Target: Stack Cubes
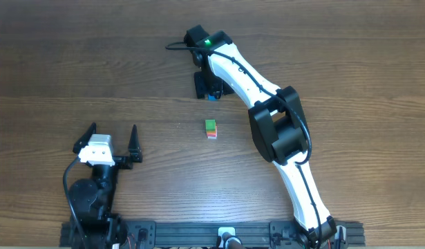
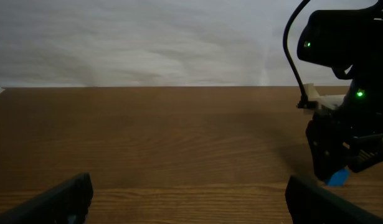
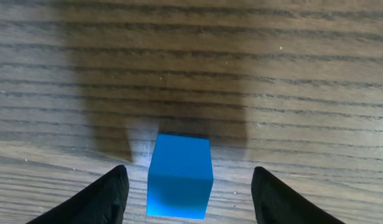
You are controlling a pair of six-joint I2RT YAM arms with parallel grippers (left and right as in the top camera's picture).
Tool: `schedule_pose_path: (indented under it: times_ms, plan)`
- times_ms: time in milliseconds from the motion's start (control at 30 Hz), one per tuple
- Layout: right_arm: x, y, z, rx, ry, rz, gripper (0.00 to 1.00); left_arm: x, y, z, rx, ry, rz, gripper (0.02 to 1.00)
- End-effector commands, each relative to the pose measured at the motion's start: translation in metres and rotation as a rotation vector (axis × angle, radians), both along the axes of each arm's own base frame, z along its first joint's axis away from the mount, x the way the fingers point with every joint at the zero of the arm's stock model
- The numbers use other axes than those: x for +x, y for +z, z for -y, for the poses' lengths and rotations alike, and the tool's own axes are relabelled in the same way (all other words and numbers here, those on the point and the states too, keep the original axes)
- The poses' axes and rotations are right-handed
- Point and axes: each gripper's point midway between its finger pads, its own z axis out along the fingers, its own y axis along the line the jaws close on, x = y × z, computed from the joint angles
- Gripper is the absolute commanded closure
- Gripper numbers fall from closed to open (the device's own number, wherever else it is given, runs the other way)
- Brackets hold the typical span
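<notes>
Hovering low over the blue cube [image 3: 180, 177], my right gripper [image 1: 211, 88] has its two fingers spread wide, one on each side of the cube. A strip of bare wood shows between each finger and the cube's face, so I am touching nothing and holding nothing. The cube sits flat on the wooden table [image 1: 60, 69], on the far side from my bases, in the shadow my wrist throws. My right arm stretches up from its base at the right and bends across toward the middle to get there.

Nearer to my bases, about the middle of the table, the green cube [image 1: 210, 125] sits on top of other cubes, all making a small stack. That stack is apart from the blue cube, with open table between them, and neither of my grippers is touching it.

My left gripper [image 1: 113, 131] is drawn in close to its own base, well to the left of the stack. Its fingers are spread fully apart with nothing between them. From that wrist I look across the tabletop and see my right gripper at the far side, the blue cube just under it.
</notes>
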Motion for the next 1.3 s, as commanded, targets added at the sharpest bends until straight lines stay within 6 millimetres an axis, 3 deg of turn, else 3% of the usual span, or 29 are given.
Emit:
schedule_pose_path:
  times_ms: [33, 400, 933, 1100, 1300]
  plan:
    - [0.007, 0.000, 0.000, -0.003, -0.003, 0.020, 0.430, 0.000, -0.002, 0.000, 0.015, 0.002, -0.001, 0.018]
    - [0.008, -0.001, -0.002, 0.001, 0.000, 0.025, 0.673, 0.000, -0.002, 0.000, 0.015, 0.002, -0.001, 0.018]
    - [0.003, 0.001, 0.001, -0.010, -0.017, 0.007, 0.838, 0.000, -0.002, 0.000, 0.015, 0.002, -0.001, 0.018]
    - [0.006, 0.020, 0.000, -0.004, -0.021, 0.017, 0.947, 0.000, -0.002, 0.000, 0.015, 0.002, -0.001, 0.018]
    - [0.011, 0.070, -0.004, 0.041, -0.020, 0.090, 0.989, 0.000, -0.002, 0.000, 0.015, 0.002, -0.001, 0.018]
